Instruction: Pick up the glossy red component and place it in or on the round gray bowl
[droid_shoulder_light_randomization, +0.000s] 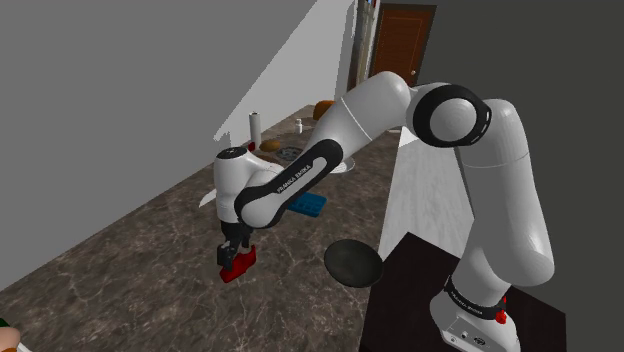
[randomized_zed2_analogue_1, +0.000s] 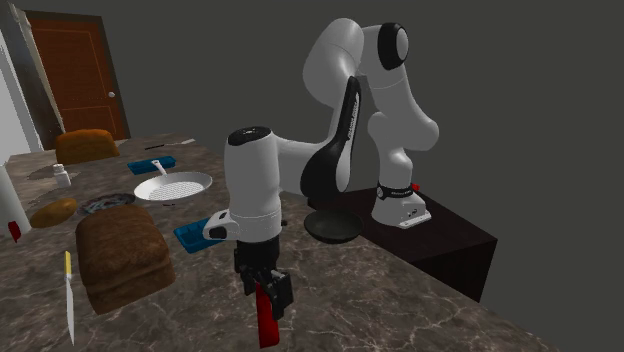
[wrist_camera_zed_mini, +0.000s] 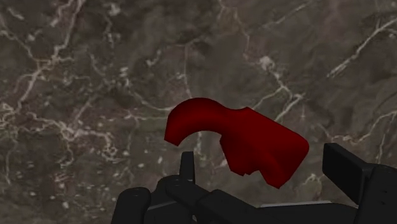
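Soft, even light falls from above: the white arm (droid_shoulder_light_randomization: 505, 190) is brightest on its upper curves and greys underneath. The marble desk (droid_shoulder_light_randomization: 140, 260) looks dim and evenly lit. In the wrist view the red component (wrist_camera_zed_mini: 254, 143) darkens toward its edges.

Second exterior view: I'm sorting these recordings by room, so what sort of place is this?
Probably a kitchen in a house: a long dark marbled counter carries a loaf of bread, a knife and a white pan, with a wooden door behind.
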